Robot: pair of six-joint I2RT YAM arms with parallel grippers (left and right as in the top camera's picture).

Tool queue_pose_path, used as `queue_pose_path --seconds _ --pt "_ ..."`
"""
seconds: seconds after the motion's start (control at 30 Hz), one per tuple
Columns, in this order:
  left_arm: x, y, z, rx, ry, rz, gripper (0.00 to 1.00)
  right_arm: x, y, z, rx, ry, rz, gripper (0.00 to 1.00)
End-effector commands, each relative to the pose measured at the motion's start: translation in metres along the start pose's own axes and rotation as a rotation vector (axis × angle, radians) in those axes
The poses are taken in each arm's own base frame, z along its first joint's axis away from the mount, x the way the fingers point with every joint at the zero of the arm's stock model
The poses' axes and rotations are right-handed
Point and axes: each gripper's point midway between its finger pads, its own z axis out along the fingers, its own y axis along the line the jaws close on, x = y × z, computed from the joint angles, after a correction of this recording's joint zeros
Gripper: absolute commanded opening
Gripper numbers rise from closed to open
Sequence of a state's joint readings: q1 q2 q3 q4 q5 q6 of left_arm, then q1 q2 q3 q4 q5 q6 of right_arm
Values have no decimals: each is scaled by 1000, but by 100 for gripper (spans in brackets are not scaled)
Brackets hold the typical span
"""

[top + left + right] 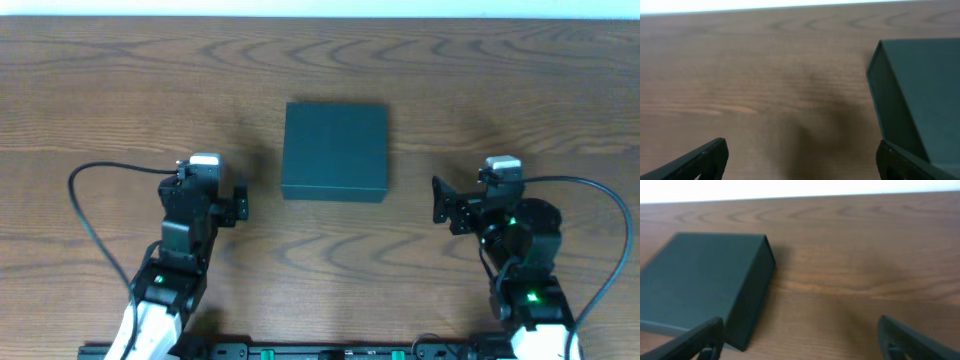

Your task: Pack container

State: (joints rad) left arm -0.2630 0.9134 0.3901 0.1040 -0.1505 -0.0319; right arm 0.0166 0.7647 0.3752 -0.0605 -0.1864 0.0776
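The container [335, 150] lies at the middle of the wooden counter [100, 80], slightly above center in the overhead frame. It is shut, with its flat dark teal top facing up. Nothing else lies on the wood near it.

The left arm sits in the lower left of the overhead frame and the right arm in the lower right, one on each side of the container and apart from it.

The left pincer [802, 147] is spread wide and holds nothing. In its wrist view the two fingertips sit at the bottom corners of the frame, and the container fills the right edge.

The right pincer [801, 324] is also wide and empty. In its view the container lies at the left, and one fingertip overlaps the container's lower edge in the picture.
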Motion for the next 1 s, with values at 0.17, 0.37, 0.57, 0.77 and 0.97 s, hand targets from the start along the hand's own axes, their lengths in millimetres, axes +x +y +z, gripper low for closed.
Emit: queue_pose_path --seconds 0.17,0.37,0.57,0.77,0.97 --pt "22 34 20 -114 28 -328 95 45 -6 6 -25 1 83 99" --pt "55 39 20 -113 85 -355 95 58 -7 7 -32 4 86 99" --pt "93 40 16 -104 71 -408 95 66 -3 8 -59 -23 80 99" --pt "109 37 11 -74 38 -445 95 56 5 6 -117 -87 104 99" --pt "111 37 11 -75 50 -393 95 62 -9 3 -68 -91 126 99"
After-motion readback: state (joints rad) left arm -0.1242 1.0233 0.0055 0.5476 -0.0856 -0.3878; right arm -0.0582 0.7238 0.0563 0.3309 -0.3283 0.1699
